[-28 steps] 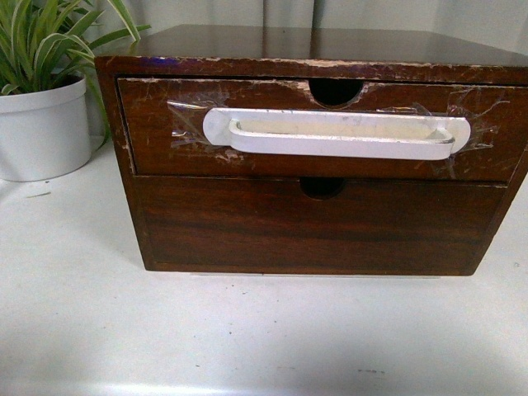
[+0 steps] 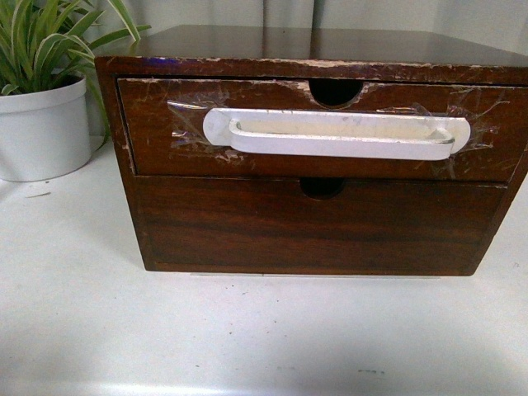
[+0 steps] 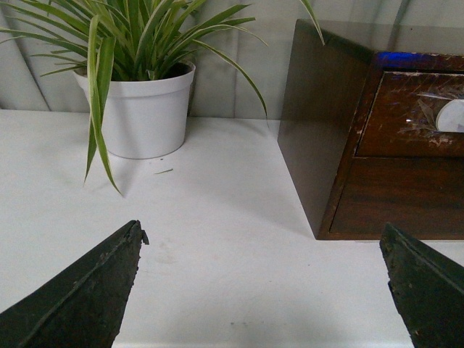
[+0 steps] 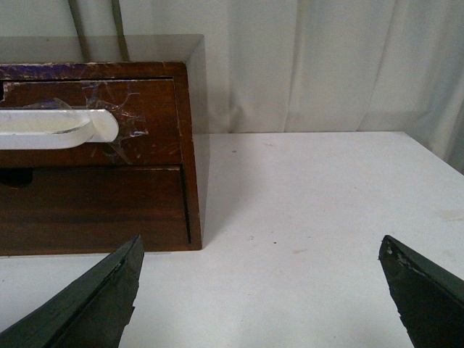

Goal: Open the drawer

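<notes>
Left gripper (image 3: 261, 232) and right gripper (image 4: 261, 243), both spread wide and empty, hang above the white counter (image 2: 247, 330) before the shut top drawer (image 2: 322, 167) of the wooden chest (image 2: 330, 41); a hard or off-centre pull may rip its taped handle (image 2: 338, 134) loose

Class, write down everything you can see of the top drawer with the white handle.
The drawer is the upper of two in a small cabinet: a dark brown, scratched wooden front with a half-round notch in its top rim. A long white handle lies across it, held by clear tape. It looks shut, upright, nothing gripping it.
</notes>
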Robot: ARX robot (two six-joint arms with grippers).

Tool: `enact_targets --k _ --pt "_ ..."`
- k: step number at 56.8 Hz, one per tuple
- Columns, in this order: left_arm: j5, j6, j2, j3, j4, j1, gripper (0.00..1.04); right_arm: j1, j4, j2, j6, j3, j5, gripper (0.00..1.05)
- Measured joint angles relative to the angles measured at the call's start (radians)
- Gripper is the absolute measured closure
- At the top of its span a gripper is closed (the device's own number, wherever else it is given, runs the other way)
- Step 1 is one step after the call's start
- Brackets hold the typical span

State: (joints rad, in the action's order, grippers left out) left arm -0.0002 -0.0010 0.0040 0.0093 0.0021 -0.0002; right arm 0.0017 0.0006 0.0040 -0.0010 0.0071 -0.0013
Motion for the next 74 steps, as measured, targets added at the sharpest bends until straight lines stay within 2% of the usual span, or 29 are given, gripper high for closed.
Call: enact_targets --k 50,55,58,68,74 --pt "0.002 -0.002 0.001 0.000 -0.002 0.000 0.06 0.000 -0.018 0.008 -0.006 0.004 -0.001 0.09" --pt "0.055 -0.034 0.081 0.062 -0.168 0.008 0.06 -0.005 -0.113 0.072 -0.049 0.043 -0.026 0.09" --pt "0.105 -0.042 0.150 0.093 -0.232 0.024 0.06 -0.026 -0.148 0.137 -0.076 0.075 -0.086 0.09" --pt "0.290 0.038 0.307 0.191 -0.172 0.088 0.06 -0.109 -0.180 0.296 -0.180 0.192 -0.238 0.09" --pt "0.378 0.137 0.430 0.260 -0.142 0.087 0.06 -0.139 -0.198 0.413 -0.282 0.275 -0.301 0.09"
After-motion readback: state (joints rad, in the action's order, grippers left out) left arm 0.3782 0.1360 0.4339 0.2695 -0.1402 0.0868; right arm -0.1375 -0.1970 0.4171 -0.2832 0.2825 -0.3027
